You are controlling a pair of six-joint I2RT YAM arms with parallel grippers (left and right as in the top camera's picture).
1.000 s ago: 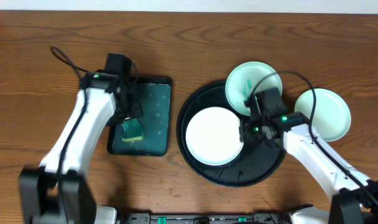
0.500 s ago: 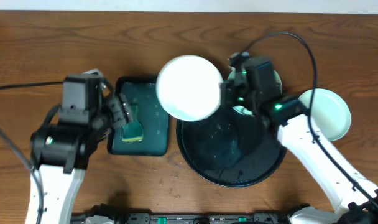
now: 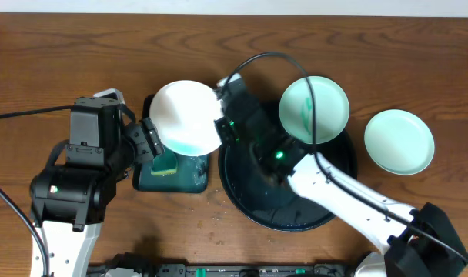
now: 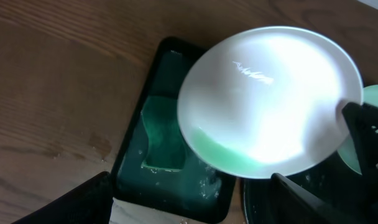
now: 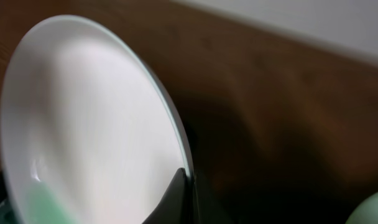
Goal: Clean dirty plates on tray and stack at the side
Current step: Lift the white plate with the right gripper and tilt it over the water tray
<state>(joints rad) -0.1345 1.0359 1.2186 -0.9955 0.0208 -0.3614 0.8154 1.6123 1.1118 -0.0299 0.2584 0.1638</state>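
My right gripper [image 3: 221, 123] is shut on the rim of a white plate [image 3: 184, 117] and holds it tilted above the dark-green tray [image 3: 194, 175]. A green reflection shows at the plate's lower edge in the left wrist view [image 4: 263, 99]. In the right wrist view my right gripper's finger [image 5: 188, 186] pinches the plate's edge [image 5: 83, 124]. My left gripper [image 3: 151, 142] is open and empty, hovering above the green tray's left side [image 4: 189, 193]. A second plate [image 3: 314, 108] with a teal smear rests on the back rim of the black tray [image 3: 295, 208]. A third plate [image 3: 399, 141] lies on the wood to the right.
A yellow-green sponge [image 3: 166, 163] lies in the dark-green tray, seen in the left wrist view [image 4: 164, 140] too. Cables loop over the black tray's back. Small water drops and crumbs lie on the wood in front of the two trays.
My right gripper lifted the white plate off the black tray and carried it left over the green tray. My left arm drew back from the sponge and rose.
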